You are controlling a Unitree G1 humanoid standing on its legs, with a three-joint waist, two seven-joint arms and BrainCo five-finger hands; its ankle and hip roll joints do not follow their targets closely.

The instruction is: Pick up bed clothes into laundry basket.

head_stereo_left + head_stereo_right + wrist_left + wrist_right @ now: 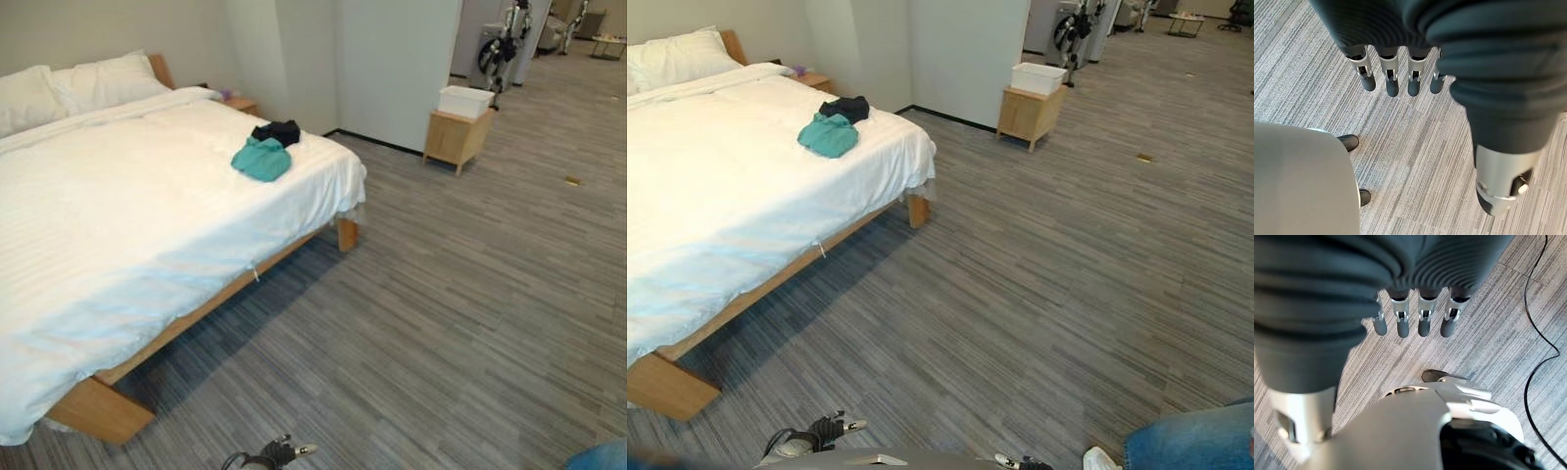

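Observation:
A teal garment [262, 159] lies crumpled on the white bed [118, 215] near its far foot corner, with a dark garment [277, 131] touching it just behind. A white basket [464, 101] stands on a small wooden cabinet [455, 138] by the far wall. My left hand [1400, 73] hangs over the grey floor with straight fingers and holds nothing. My right hand [1415, 316] hangs the same way, fingers straight and empty. Both hands are far from the clothes.
Two pillows [69, 86] lie at the bed's head, beside a wooden nightstand [241, 103]. Open grey carpet [441, 294] stretches between the bed and the cabinet. A person's jeans-clad leg [1190, 441] and shoe show at the lower right.

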